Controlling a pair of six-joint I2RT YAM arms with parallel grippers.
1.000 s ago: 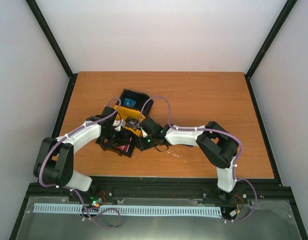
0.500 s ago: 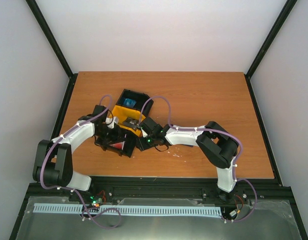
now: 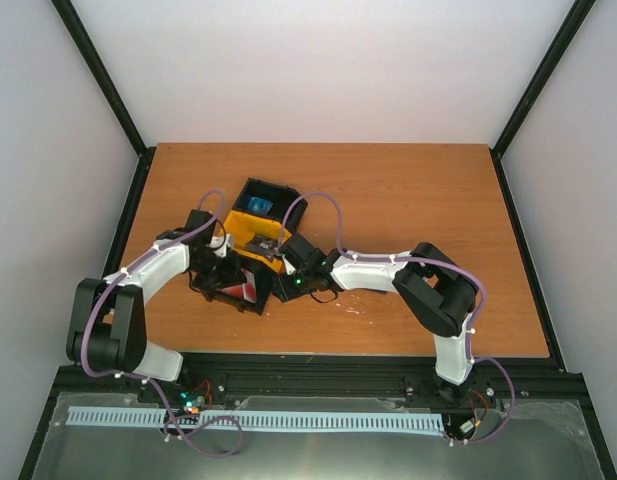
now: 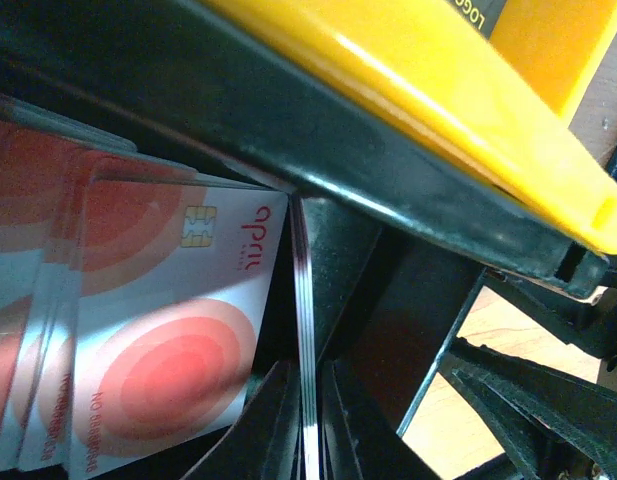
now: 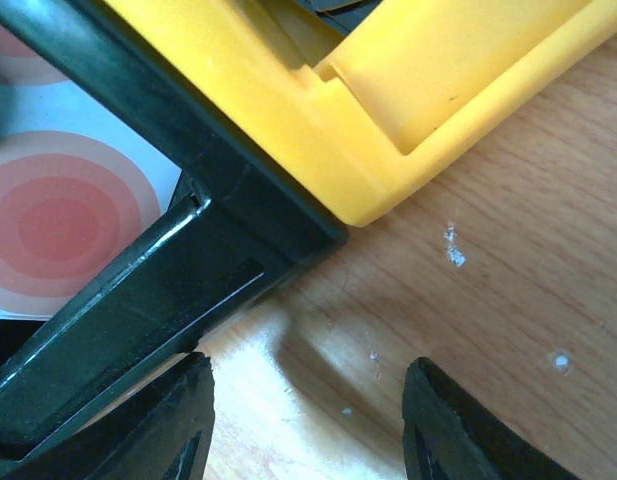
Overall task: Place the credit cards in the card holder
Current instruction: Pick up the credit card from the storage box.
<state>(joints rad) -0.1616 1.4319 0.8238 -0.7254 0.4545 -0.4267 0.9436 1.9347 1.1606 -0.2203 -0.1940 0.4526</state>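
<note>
Red-and-white credit cards point(image 4: 158, 330) lie stacked in a black bin point(image 3: 213, 290). My left gripper point(image 4: 310, 420) is shut on a thin bunch of credit cards point(image 4: 305, 300), seen edge-on and standing upright between its fingers point(image 4: 273, 425). From above, the left gripper point(image 3: 228, 272) is inside that bin, with a red card point(image 3: 244, 288) tilted beside it. Something flat and blue lies in the far black bin. My right gripper point(image 5: 308, 415) is open over bare wood by the bin's corner, holding nothing. From above, the right gripper point(image 3: 277, 264) is just right of the bins.
A yellow bin point(image 3: 246, 228) sits between the two black bins, and its rim point(image 4: 418, 110) hangs close above my left fingers. In the right wrist view the black bin's corner point(image 5: 218, 260) and the yellow bin point(image 5: 408, 80) are just ahead. The wooden table point(image 3: 418, 210) stretches right.
The left arm drew back to the left and its jaws closed further on the cards, which now stand tilted up in the bin. The right arm has not moved.
</note>
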